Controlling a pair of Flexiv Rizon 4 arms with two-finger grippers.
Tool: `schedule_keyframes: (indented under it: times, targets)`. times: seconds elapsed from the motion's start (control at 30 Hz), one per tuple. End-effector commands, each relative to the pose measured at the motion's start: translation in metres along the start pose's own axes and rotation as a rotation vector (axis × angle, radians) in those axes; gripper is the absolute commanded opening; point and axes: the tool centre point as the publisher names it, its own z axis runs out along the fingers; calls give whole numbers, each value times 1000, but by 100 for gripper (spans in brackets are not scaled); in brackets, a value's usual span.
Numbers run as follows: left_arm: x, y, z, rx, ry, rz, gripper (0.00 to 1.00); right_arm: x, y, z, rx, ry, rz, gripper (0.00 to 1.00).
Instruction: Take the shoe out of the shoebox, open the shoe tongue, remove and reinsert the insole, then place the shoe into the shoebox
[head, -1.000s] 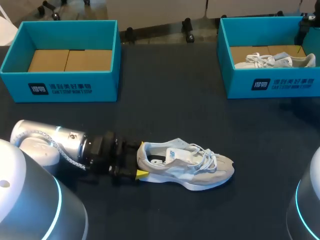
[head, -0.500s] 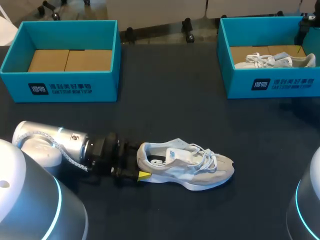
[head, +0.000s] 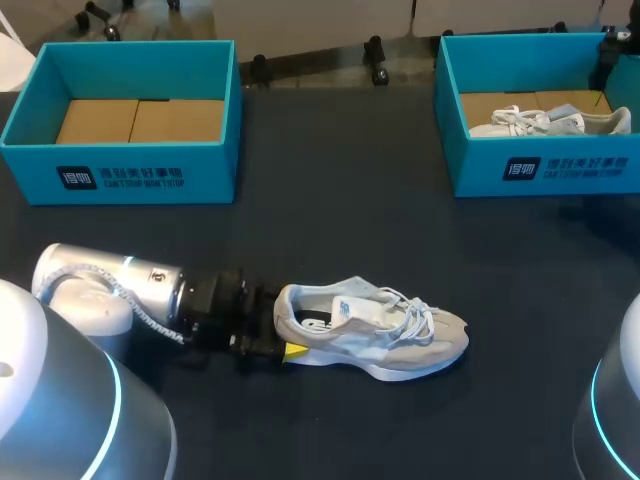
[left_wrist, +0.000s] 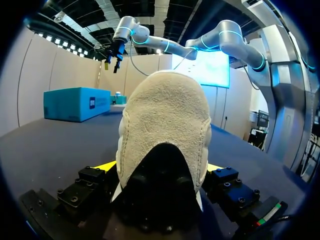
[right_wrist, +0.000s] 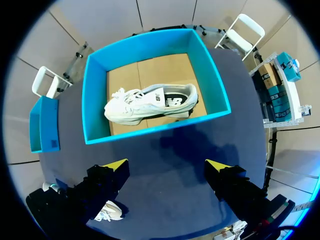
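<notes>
Head view: the shoe (head: 375, 335) stands on its sole near the worktop's (head: 340, 230) front edge. Its heel is turned toward my left arm so the left gripper (head: 288, 322) can straddle it; it is not clamped. The right gripper (right_wrist: 167, 167) hangs spread wide and empty above the far-right-corner shoebox (right_wrist: 150, 42), likely parked clear.

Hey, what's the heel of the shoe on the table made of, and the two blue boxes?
Heel of the shoe: likely suede, beige with fuzzy matte nap. Left box and right box: probably cardboard, matte teal walls, plain brown flaps as floors.
</notes>
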Motion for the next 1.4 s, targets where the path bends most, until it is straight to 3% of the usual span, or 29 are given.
schedule_keyframes:
  times: [0.03,0.4,0.43,0.47,0.5,0.53,1.23,1.4]
  targets:
    - [0,0,2,0,6,1,100,0,-1,0,-2,0,2,100]
    - [-1,3,9,-3,4,0,100,0,-1,0,-2,0,2,100]
    - [-1,3,9,-3,4,1,74,0,-1,0,-2,0,2,100]
    - [-1,3,9,-2,4,1,35,0,-1,0,-2,0,2,100]
    - [-1,3,9,0,4,2,7,0,-1,0,-2,0,2,100]
    - [-2,3,10,1,6,2,0,0,-1,0,-2,0,2,100]
    - [-4,8,6,5,54,-18,0,0,-1,0,-2,0,2,100]
    - [-4,8,6,5,54,-18,0,34,-10,-7,-13,-22,-60,100]
